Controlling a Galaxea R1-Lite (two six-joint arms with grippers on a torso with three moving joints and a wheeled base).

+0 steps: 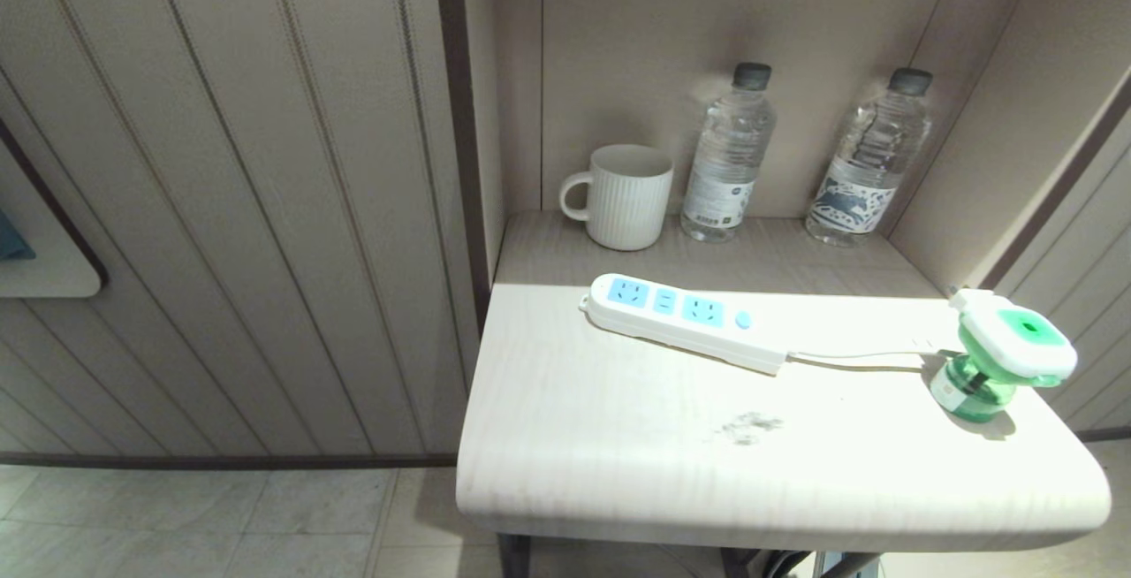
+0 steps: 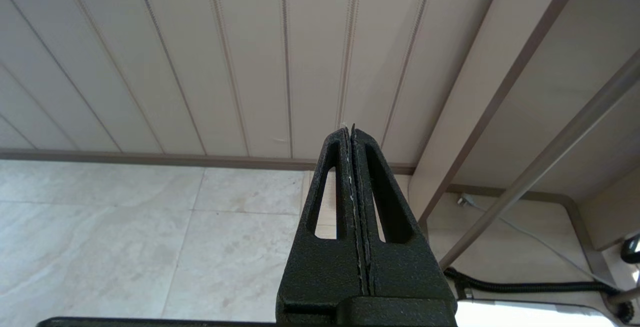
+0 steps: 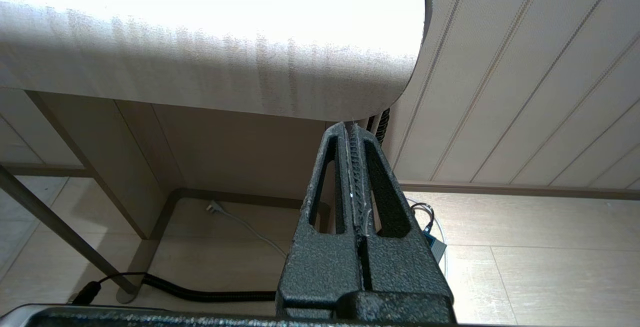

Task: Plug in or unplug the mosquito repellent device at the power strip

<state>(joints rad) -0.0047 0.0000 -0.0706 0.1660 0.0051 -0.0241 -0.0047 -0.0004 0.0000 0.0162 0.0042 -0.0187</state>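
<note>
The white power strip [image 1: 685,322] with light-blue socket faces lies across the middle of the pale table [image 1: 618,437]; its sockets are bare and its white cord [image 1: 857,354] runs to the right. The mosquito repellent device [image 1: 1003,357], white with a green top patch and a green liquid bottle, stands upright near the table's right edge, apart from the strip. Neither arm shows in the head view. My left gripper [image 2: 348,129] is shut and empty, low beside the table, facing the panelled wall. Shut and empty too, my right gripper [image 3: 350,126] hangs below the table's front edge [image 3: 250,87].
A ribbed white mug [image 1: 626,195] and two clear water bottles [image 1: 729,154] [image 1: 870,158] stand at the back of the table against the wall. Panelled walls close in both sides. Under the table lie a loose plug with cord [image 3: 215,208], a black corrugated hose [image 3: 200,294] and metal legs [image 2: 540,167].
</note>
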